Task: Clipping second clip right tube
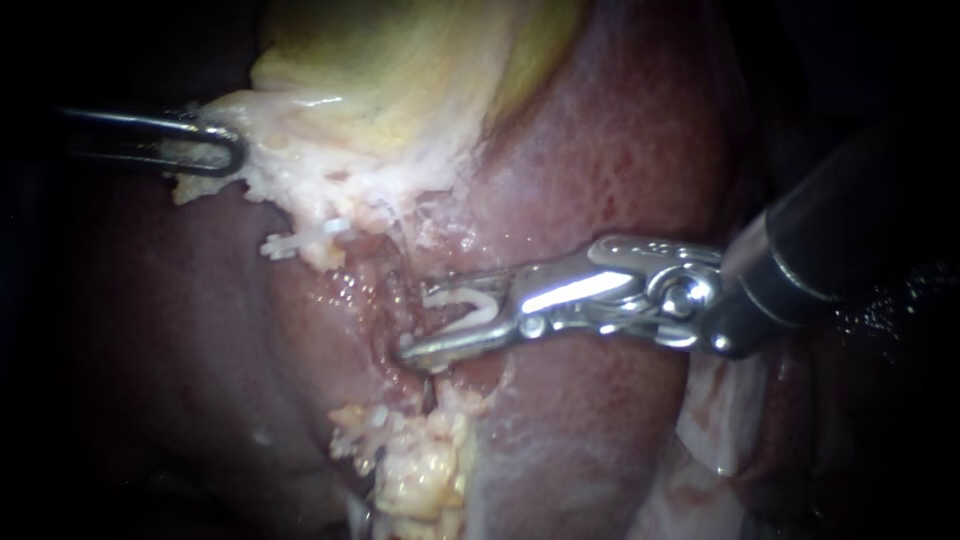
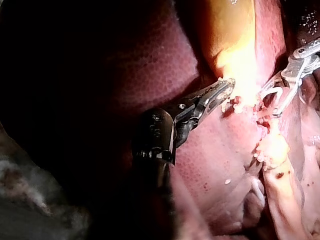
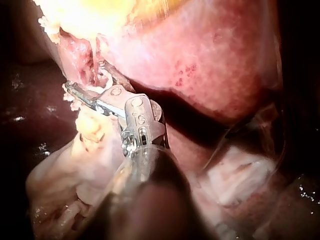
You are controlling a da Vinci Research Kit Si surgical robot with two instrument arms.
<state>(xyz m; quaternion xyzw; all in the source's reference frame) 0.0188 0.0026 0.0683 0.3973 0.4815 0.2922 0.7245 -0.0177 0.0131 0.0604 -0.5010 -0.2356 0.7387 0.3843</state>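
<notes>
- Over at the upper left of the endoscope view, my left instrument (image 1: 225, 152) comes in from the left edge. Its jaws are clamped on the pale, ragged edge of the gallbladder (image 1: 400, 70).
- That gallbladder is the yellowish mass filling the top middle of the frame. The dark red liver (image 1: 620, 150) lies around and below it.
- My right instrument (image 1: 415, 322) enters from the right edge, and its shiny metal tip reaches to about the middle of the frame.
- Its jaws stand apart in a V and hold a white clip (image 1: 470, 305) between them, one leg of the clip lying along each jaw.
- The right tube (image 1: 393, 300) is the wet reddish strand running top to bottom just left of centre, right at the mouth of those jaws. The lower jaw's tip looks to be touching the tissue there. I honestly can't tell if the tube is fully inside the clip.
- Up and left of that, a second white clip (image 1: 298, 240) sits just beside the frayed pale tissue. I can't make out what it's on.
- At the bottom middle, a yellowish fatty lump (image 1: 420, 475) hangs below the tube area, clear of both instruments.
- From my right wrist camera, the jaw tips sit against the raw red tissue just under the gallbladder's edge.
</notes>
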